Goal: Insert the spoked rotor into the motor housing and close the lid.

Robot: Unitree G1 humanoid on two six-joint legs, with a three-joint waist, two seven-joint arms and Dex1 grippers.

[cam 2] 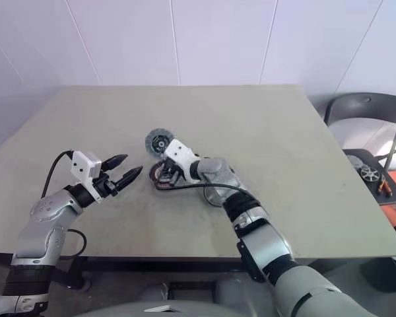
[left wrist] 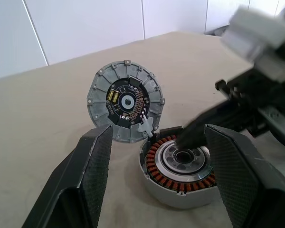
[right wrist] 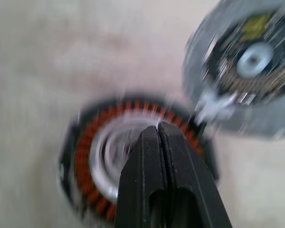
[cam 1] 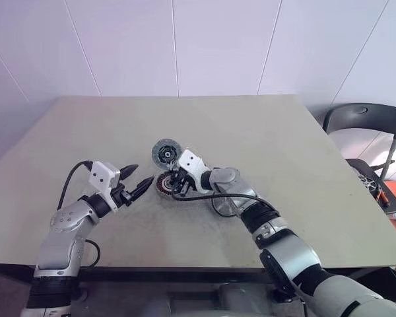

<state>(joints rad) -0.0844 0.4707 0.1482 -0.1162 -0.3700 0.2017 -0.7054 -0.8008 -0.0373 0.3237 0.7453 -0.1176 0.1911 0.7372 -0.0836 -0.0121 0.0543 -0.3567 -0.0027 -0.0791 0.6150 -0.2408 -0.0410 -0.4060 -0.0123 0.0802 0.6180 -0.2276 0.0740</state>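
Observation:
The motor housing [left wrist: 178, 173] stands on the table, a silver-grey cup with copper windings around a silver hub. Its lid [left wrist: 126, 102] stands open at the rim's far side, inner face with dark centre showing. My right gripper [right wrist: 159, 126] is shut with nothing in it, its tips slanting low over the housing's windings near the lid. Just left of the housing, my left gripper [cam 1: 140, 176] is open and level, aimed at it and apart from it. A round silver-rimmed piece [cam 2: 216, 195], probably the spoked rotor, lies mostly hidden under my right forearm.
The beige table [cam 1: 264, 132] has wide bare room behind and to both sides of the housing. Off its right edge are a dark chair [cam 1: 366, 122] and a low stand holding a small spoked wheel [cam 1: 369, 179]. A white wall rises behind.

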